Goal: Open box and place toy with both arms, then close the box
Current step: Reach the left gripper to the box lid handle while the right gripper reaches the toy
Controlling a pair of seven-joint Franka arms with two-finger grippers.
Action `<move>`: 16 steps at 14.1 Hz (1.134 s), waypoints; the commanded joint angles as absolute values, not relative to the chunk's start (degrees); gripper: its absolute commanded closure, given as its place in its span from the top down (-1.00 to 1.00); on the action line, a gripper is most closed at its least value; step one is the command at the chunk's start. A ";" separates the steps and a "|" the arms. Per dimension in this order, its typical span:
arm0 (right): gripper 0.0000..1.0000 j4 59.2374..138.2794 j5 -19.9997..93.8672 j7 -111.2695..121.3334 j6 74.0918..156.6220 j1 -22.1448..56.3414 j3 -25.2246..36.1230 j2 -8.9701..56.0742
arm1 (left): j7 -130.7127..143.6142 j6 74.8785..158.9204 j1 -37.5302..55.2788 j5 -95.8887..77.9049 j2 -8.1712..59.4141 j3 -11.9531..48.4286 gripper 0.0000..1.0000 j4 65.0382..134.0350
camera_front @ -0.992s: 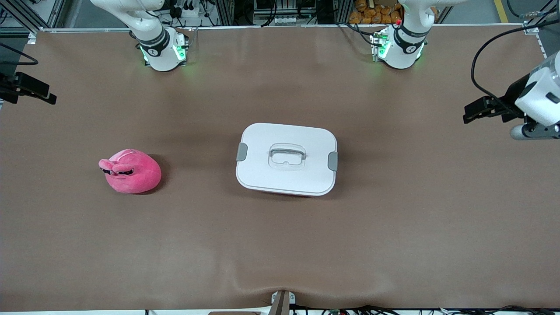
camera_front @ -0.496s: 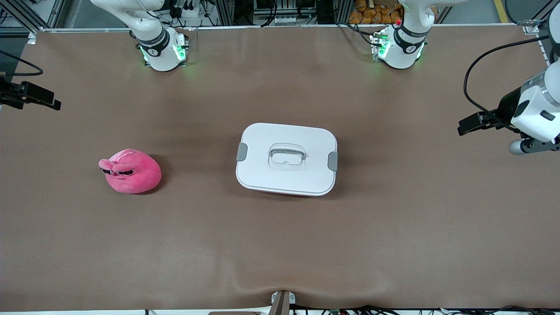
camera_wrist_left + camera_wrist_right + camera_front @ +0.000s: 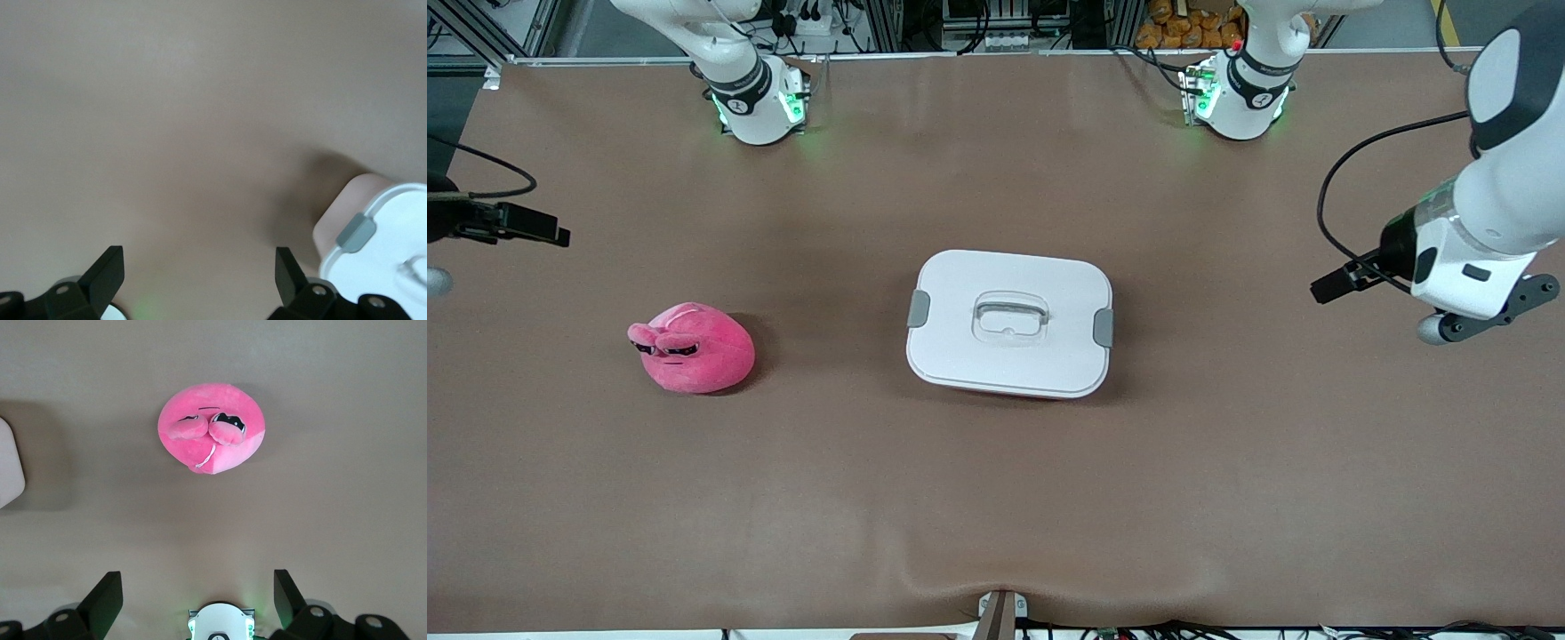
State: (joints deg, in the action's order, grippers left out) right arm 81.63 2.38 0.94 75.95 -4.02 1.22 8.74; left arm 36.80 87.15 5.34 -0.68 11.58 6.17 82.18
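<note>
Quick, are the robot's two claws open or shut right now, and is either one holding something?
Left gripper: open, holding nothing, over bare table near the box.
Right gripper: open, holding nothing, over bare table near the toy.

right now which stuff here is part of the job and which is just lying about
Part of the job:
- box, lid on, mid-table
- toy, toward the right arm's end of the table
- left pincer, open, over bare table near the box
- right pincer, open, over the table near the toy

Lying about:
- nothing else on the table

One box (image 3: 1009, 322), one toy (image 3: 692, 348), two arms (image 3: 1489, 222).
</note>
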 commanded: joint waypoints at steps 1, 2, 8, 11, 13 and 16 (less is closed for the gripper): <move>1.00 80.51 3.16 0.97 75.41 -4.92 0.62 10.01 | 44.36 87.53 7.20 -0.79 13.09 6.06 1.00 80.51; 1.00 80.51 3.16 0.88 75.41 -4.92 0.62 10.80 | 47.43 88.06 8.34 -0.79 13.36 6.06 1.00 80.51; 1.00 80.51 2.55 1.05 75.41 -4.39 0.62 12.39 | 63.44 91.23 13.88 -1.05 15.38 6.15 1.00 80.51; 1.00 80.51 2.81 1.05 75.67 -4.31 0.53 14.41 | 70.38 92.02 15.20 -3.25 16.26 6.24 1.00 80.51; 1.00 80.51 2.81 1.05 75.85 -4.31 0.53 14.59 | 76.26 92.98 16.34 -4.92 16.78 6.15 1.00 80.51; 1.00 80.51 2.81 1.14 76.99 -4.22 0.44 16.86 | 83.73 94.83 18.89 -5.01 18.10 6.15 1.00 80.51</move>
